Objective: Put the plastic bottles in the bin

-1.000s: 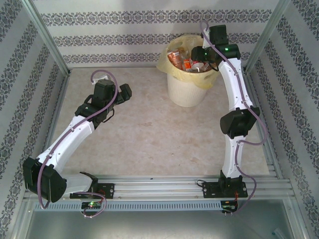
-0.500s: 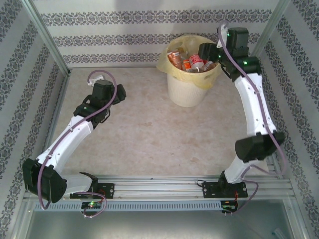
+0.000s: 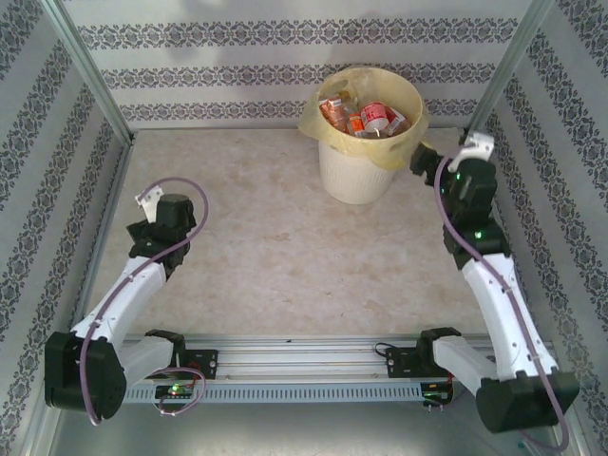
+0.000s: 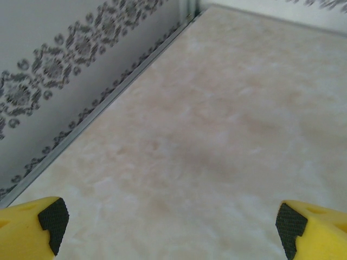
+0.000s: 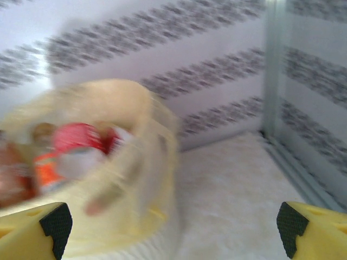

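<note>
The right claw (image 5: 173, 223) and left claw (image 4: 172, 225) both stand released and empty. The sensible move, I judge, is to swing the right one clear without brushing the bin (image 3: 366, 180), which sits just ahead and to its left. I count one bin and at least four plastic bottles (image 3: 373, 117), all heaped inside it and too jumbled for an exact tally.

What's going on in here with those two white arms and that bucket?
Two robot arms are moving over the table that holds the bin, a white bucket with a yellow liner. Several bottles lie inside it. The right pincer hangs open and empty just to the right of the bin. The left pincer is also open and empty, over the table near the left wall.
</note>
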Motion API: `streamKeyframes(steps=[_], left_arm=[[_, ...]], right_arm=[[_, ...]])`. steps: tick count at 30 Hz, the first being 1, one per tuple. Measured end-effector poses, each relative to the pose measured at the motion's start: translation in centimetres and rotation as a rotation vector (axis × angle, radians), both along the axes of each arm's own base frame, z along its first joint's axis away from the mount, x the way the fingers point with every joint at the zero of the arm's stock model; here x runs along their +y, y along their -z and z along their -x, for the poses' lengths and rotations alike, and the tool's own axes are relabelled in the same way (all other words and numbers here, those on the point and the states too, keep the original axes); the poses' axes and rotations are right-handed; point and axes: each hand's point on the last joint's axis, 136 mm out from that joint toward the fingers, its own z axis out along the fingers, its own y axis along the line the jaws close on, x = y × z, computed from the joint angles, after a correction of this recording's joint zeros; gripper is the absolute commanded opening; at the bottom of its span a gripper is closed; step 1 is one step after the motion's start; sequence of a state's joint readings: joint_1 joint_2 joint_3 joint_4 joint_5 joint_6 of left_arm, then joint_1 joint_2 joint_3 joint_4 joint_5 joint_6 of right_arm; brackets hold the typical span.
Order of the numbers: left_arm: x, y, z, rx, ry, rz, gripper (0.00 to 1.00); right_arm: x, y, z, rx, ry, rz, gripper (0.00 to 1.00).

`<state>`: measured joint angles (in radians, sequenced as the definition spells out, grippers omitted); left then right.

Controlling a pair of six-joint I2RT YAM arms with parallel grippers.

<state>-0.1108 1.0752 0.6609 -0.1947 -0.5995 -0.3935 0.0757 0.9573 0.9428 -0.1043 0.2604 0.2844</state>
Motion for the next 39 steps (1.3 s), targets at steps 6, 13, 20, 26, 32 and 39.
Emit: streamKeyframes(steps=[6,13,20,26,32,39], left_arm=[[1.0,4.0,-0.1,0.033,0.034,-0.005,1.00],[-1.1,7.8,-3.9,0.049,0.184,0.011,1.00],[-3.6,9.5,-7.1,-0.004,0.367,-0.006,0.99],[-4.0,11.0,-6.4,-0.037,0.403,-0.020,0.99],[-4.0,9.8,-7.0,-0.090,0.404,-0.031,0.99],[-4.0,9.5,-7.2,-0.103,0.405,-0.034,0.99]], right_arm=[[-4.9,10.8,2.6,0.165,0.238,0.059,0.98],[-6.7,20.0,2.8,0.324,0.312,0.106,0.98],[-5.1,24.0,0.2,0.376,0.154,0.113,0.98],[-2.6,22.6,-1.7,0.268,-0.010,0.131,0.98],[-0.3,22.8,-2.1,0.169,-0.137,0.144,0.98],[4.2,25.6,-1.2,0.161,-0.332,0.224,0.98]])
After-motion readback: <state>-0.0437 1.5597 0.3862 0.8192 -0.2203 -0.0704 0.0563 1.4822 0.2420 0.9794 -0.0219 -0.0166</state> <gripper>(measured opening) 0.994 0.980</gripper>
